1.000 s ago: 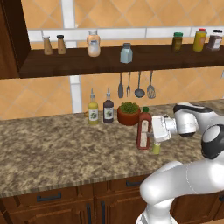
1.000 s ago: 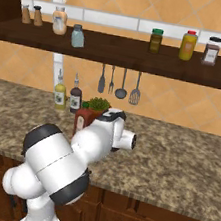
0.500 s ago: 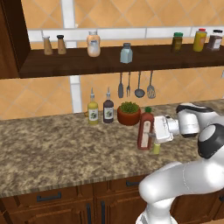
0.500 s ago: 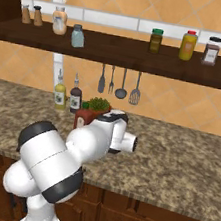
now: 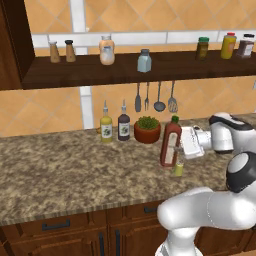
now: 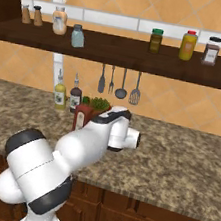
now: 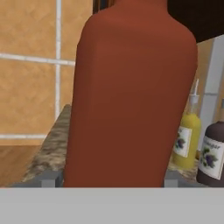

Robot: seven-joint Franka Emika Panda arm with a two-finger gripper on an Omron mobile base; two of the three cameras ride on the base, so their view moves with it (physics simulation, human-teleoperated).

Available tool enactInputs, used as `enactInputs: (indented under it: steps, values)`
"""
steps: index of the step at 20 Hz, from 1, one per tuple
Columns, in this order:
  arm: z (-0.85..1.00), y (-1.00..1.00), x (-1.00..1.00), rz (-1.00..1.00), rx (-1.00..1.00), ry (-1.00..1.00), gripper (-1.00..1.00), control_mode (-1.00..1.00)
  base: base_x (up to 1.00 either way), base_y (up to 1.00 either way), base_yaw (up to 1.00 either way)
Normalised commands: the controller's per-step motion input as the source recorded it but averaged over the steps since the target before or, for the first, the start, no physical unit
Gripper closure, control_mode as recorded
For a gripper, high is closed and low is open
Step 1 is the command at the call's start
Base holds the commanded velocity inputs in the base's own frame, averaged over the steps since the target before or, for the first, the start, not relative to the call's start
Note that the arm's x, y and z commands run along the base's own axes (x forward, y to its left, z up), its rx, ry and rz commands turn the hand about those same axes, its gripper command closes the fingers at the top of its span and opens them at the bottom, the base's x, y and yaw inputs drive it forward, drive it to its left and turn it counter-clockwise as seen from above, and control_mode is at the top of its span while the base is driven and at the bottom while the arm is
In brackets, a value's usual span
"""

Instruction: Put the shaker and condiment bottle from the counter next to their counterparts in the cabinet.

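The condiment bottle [image 5: 170, 145], tall and red with a green cap, is held slightly tilted just above the granite counter [image 5: 60, 170]. My gripper [image 5: 176, 147] reaches in from the right and is shut on its body. In the hand view the red bottle [image 7: 131, 96] spans the whole gap between my fingertips [image 7: 51, 178]. The tiny yellow-green shaker [image 5: 178, 170] sits on the counter just below my hand. Up on the cabinet shelf [image 5: 90, 75] stand the counterparts: the peach-and-white bottle [image 5: 106, 50] and the pale blue-grey shaker [image 5: 144, 61]. In the right base view my arm covers part of the red bottle [image 6: 81, 117].
A yellow nozzle bottle [image 5: 106, 129], a dark nozzle bottle [image 5: 123, 127] and a potted plant [image 5: 147, 130] stand at the wall behind. Utensils [image 5: 155, 97] hang under the shelf. Two brown shakers [image 5: 61, 51] and several jars [image 5: 227, 46] occupy the shelf ends.
My gripper and the red bottle have shifted together a little to the right. The small shaker has stayed in place.
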Motion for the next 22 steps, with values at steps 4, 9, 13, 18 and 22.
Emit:
enactInputs:
  steps: [4, 9, 13, 18, 22]
  values:
    - [0.83, 0.0, -0.19, 0.0, 0.0, 0.0, 1.0, -1.0, 0.0, 0.0, 0.0]
    - [0.57, -0.07, -0.53, 0.0, -0.01, -0.03, 1.0, -1.0, 0.0, 0.0, 0.0]
    - [0.43, -0.04, -0.73, -0.08, 0.0, -0.18, 1.0, -1.0, 0.0, 0.0, 0.0]
    - [0.81, 0.0, -0.36, -0.16, 0.0, -0.06, 1.0, -1.0, 0.0, 0.0, 0.0]
    - [0.69, -0.02, -0.36, -0.18, -0.07, 0.0, 1.0, -1.0, 0.0, 0.0, 0.0]
